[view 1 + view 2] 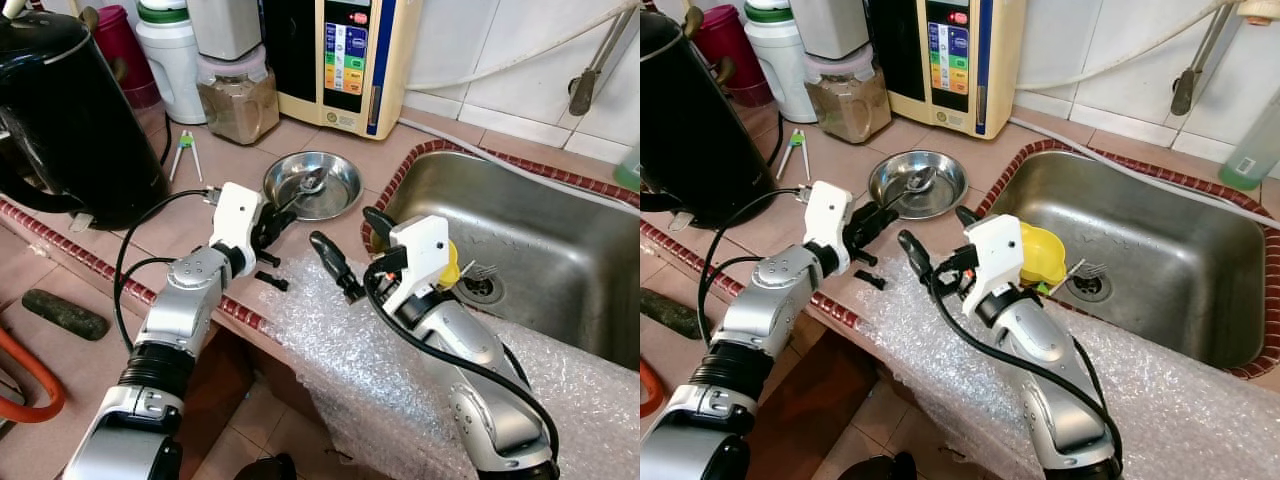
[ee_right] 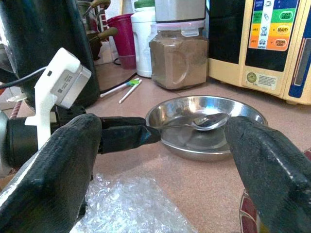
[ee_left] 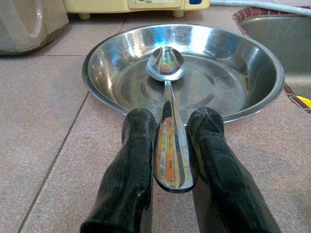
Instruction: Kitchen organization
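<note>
On a tiled kitchen counter (image 1: 300, 140), the left claw (image 1: 272, 226) clamps a spoon (image 3: 167, 87) by its handle, the bowl of the spoon resting inside a steel dish (image 1: 313, 185) that sits at the claw's 1 o'clock. The right claw (image 1: 345, 245) hovers spread open, gripping nothing, above a sheet of bubble wrap (image 1: 340, 350) draped over the counter edge, just beside the rim of the sink (image 1: 560, 250) to its 3 o'clock.

Crowding the back of the counter, from 10 to 12 o'clock of the dish, stand a black kettle (image 1: 65, 110), a magenta cup (image 1: 125, 50), a white jug (image 1: 170, 60), a jar of brown powder (image 1: 238, 100) and a cream water purifier (image 1: 335, 60). A green-tipped pair of tongs (image 1: 185, 152) lies near the kettle, and a small black piece (image 1: 271, 281) lies at the counter edge under the left claw. A yellow cup (image 1: 1040, 255) sits in the sink behind the right wrist, close to the drain (image 1: 482, 285).

The left wrist view shows both fingers (image 3: 133, 165) pressed against the spoon handle, which mirrors the purifier's coloured panel. The right wrist view shows the spoon bridging the dish rim, with the left claw reaching in alongside.
</note>
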Robot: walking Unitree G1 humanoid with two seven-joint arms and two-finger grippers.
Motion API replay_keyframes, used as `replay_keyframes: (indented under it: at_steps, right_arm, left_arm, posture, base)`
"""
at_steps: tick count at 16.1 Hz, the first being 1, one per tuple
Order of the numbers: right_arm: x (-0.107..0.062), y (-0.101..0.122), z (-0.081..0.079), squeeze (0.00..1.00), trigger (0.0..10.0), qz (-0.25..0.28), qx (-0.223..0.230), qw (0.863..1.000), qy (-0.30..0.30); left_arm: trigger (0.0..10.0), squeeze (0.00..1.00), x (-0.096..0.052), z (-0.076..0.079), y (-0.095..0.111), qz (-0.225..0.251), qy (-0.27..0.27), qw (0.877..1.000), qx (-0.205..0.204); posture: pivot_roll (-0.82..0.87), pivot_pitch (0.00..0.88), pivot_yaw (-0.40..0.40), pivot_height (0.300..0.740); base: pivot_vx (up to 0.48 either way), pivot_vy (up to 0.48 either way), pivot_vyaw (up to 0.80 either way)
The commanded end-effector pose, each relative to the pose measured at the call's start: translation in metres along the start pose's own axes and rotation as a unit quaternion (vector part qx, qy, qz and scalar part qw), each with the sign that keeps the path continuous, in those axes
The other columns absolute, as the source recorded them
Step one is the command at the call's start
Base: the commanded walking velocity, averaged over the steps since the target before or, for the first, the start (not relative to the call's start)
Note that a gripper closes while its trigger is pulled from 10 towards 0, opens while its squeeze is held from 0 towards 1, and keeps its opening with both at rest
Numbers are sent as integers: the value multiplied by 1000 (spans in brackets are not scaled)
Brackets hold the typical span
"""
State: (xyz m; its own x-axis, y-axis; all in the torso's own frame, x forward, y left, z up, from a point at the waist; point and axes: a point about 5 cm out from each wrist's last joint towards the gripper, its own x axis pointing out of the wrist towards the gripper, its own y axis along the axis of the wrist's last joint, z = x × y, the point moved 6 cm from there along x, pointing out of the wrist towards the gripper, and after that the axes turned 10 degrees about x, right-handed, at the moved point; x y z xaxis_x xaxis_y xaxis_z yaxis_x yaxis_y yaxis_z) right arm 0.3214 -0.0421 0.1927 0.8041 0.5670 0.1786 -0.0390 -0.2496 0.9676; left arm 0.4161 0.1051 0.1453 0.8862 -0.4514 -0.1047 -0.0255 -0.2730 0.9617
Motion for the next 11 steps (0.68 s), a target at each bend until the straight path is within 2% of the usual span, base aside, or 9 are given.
replay_keyframes:
  at_steps: [1,3,7,9,10,11]
  right_arm:
    - [1,2,-1,0,10000,4,-4,1000,0]
    - [1,2,1,0,10000,4,-6,1000,-4]
    - [3,4,5,0,10000,12,-6,1000,-17]
    - [4,6,9,0,10000,18,-3,999,-29]
    - [6,18,32,0,10000,51,63,993,-90]
    - [7,23,40,0,10000,67,96,987,-108]
  left_arm:
    - [0,0,-1,-7,3,4,11,1000,1]
    - [0,0,-2,-13,17,40,32,999,1]
    - [0,0,-10,-14,67,159,51,986,-7]
    - [0,0,-12,-11,76,179,48,983,-10]
    - [0,0,-15,10,91,208,8,978,-9]
    - [0,0,-16,18,94,214,-8,977,-9]
  posture:
    - [24,105,50,740]
    - [24,105,50,740]
    - [28,107,48,740]
    - [28,108,45,740]
    - [28,106,43,740]
    - [26,106,43,740]
  base:
    - [0,0,0]
    - [0,0,0]
    - [0,0,0]
    - [0,0,0]
    - [0,0,0]
    - [0,0,0]
